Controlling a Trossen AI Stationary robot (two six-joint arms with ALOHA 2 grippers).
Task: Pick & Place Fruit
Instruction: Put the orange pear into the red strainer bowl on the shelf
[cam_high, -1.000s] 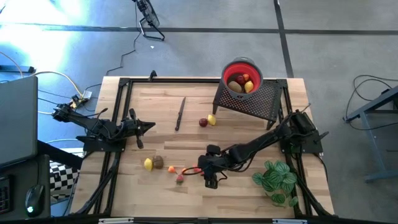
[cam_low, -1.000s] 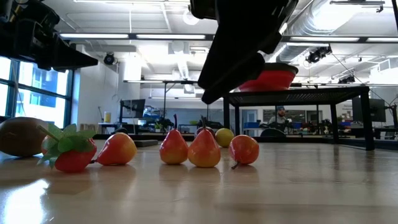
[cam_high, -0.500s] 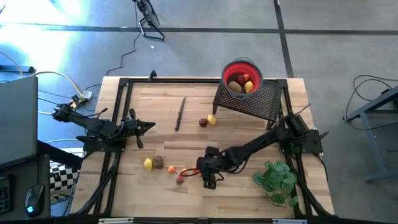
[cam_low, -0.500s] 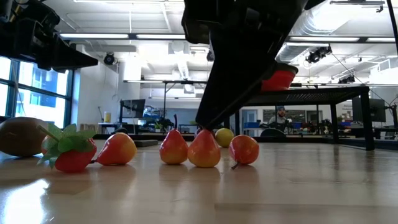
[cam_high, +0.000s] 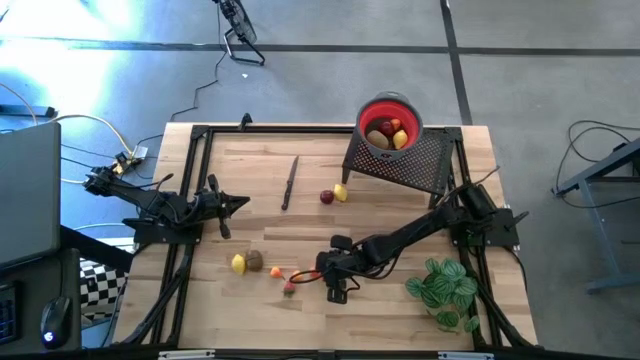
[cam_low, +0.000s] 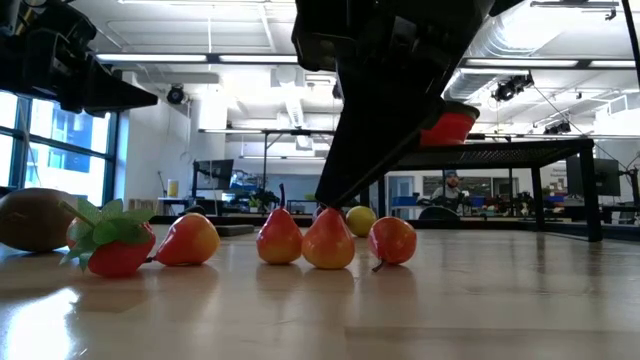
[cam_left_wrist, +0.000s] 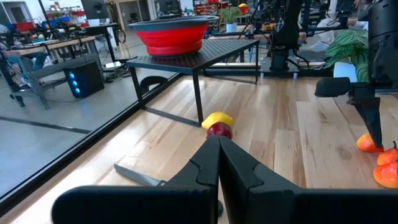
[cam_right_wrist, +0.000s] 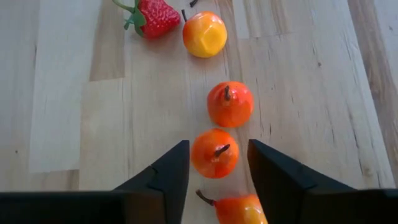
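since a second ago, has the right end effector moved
Yes. The right end effector has lowered slightly toward the table and is open around a pear.

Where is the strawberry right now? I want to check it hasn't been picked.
The strawberry lies in the table's near half in the high view, left of the right gripper, beside an orange fruit in the right wrist view.

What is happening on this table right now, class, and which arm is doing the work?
The right gripper is down at the wooden table, its fingers open on either side of a small orange pear in a row of loose fruit, not yet closed on it. A strawberry lies at the far end of the row. Some fruit already sits in the red bowl on the black mesh stand. The left gripper waits, shut, at the table's left side.
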